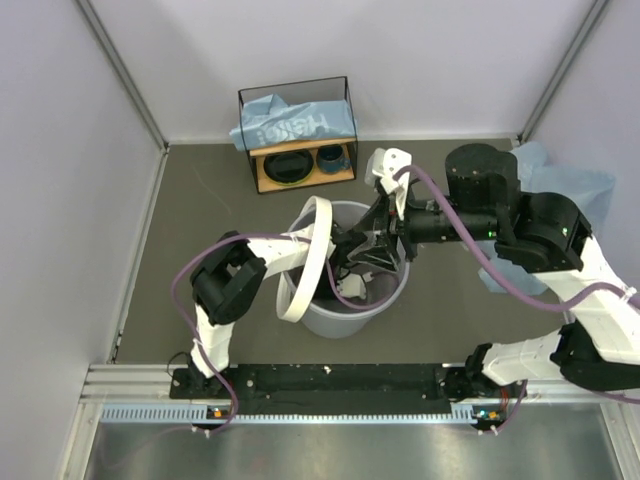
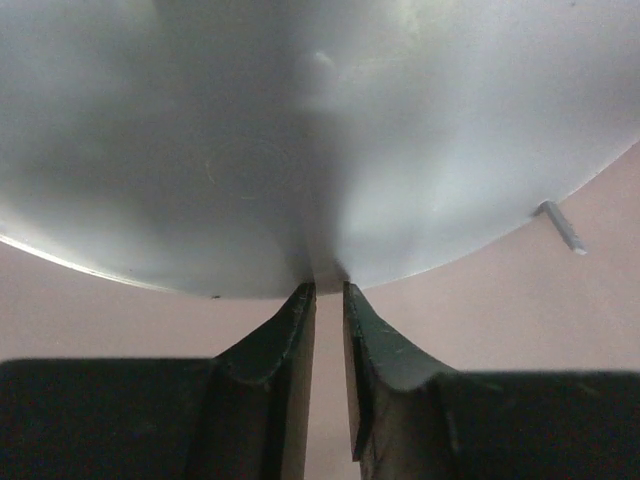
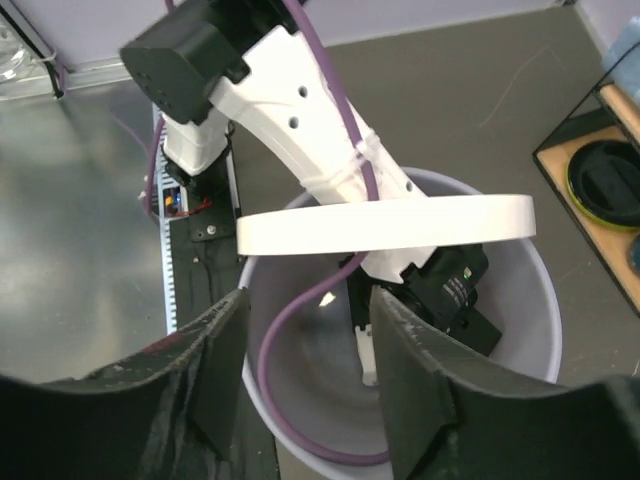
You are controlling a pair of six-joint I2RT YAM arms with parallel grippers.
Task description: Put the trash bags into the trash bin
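The trash bin [image 1: 335, 320] stands at the table's middle; its wall [image 3: 535, 320] also shows in the right wrist view. Its white ring rim [image 1: 312, 255] is off the bin and hangs tilted around my left arm [image 3: 300, 120]. My left gripper [image 2: 328, 288] reaches down inside the bin. Its fingers stand a narrow slit apart with nothing seen between them, their tips against the bin's grey inner surface [image 2: 300, 130]. My right gripper [image 3: 308, 300] hovers open and empty over the bin's mouth. One light-blue trash bag [image 1: 290, 125] lies on the shelf. Another trash bag [image 1: 565, 185] lies far right behind my right arm.
A black-wire-framed wooden shelf [image 1: 300, 178] stands at the back with a dark bowl [image 1: 288, 167] and a cup [image 1: 331, 157] on it. Purple cables [image 3: 275, 350] loop into the bin. Walls close in the table on the left, back and right.
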